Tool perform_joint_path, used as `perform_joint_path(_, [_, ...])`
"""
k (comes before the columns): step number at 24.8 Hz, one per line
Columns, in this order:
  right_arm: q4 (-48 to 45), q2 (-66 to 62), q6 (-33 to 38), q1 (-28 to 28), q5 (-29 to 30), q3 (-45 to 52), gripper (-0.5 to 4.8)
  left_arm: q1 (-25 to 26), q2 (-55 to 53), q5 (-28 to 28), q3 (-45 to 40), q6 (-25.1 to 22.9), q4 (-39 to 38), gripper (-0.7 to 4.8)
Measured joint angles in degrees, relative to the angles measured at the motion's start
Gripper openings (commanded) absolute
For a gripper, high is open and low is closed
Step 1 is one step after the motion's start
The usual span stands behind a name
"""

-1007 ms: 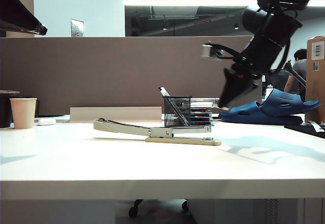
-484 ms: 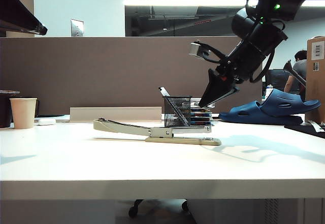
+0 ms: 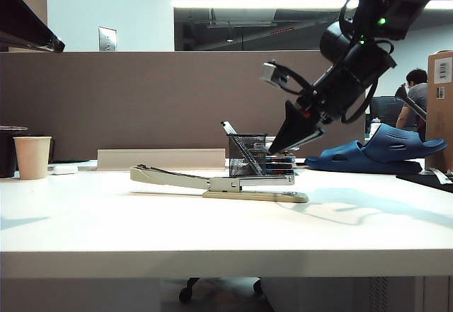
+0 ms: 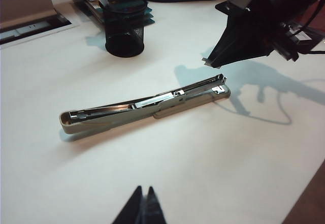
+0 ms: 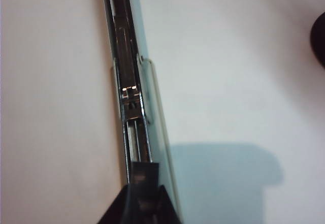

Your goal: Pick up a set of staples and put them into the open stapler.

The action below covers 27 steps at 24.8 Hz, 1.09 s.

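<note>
The stapler (image 3: 219,182) lies open on the white table (image 3: 212,234), its flat base and silver magazine pointing toward the right of the exterior view and its long beige arm stretched out low to the left; a black mesh pen holder (image 3: 248,155) stands just behind it, and a paper cup (image 3: 32,157) sits well apart at the far left edge. The right gripper (image 3: 272,146) hangs in the air above the magazine end of the stapler, tilted down and leftward, not touching it; its jaws are drawn nearly together on the set of staples (image 4: 209,61), a thin silvery strip that shows at the fingertips (the wrist camera looks straight down the open magazine channel below the tips). The left gripper (image 4: 142,210) hovers over the near side of the table, well apart from the stapler; its two dark fingers meet at the tips, closed on nothing visible.
</note>
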<state>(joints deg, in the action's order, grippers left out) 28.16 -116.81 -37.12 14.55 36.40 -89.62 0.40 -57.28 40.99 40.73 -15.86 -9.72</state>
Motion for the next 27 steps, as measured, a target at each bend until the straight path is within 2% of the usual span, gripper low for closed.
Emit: perform_joint_path(27, [-0.9,-3.4,0.0,0.9,0.8,0.0,0.4,0.0,0.0,0.0,0.0,0.0,-1.0,-0.02])
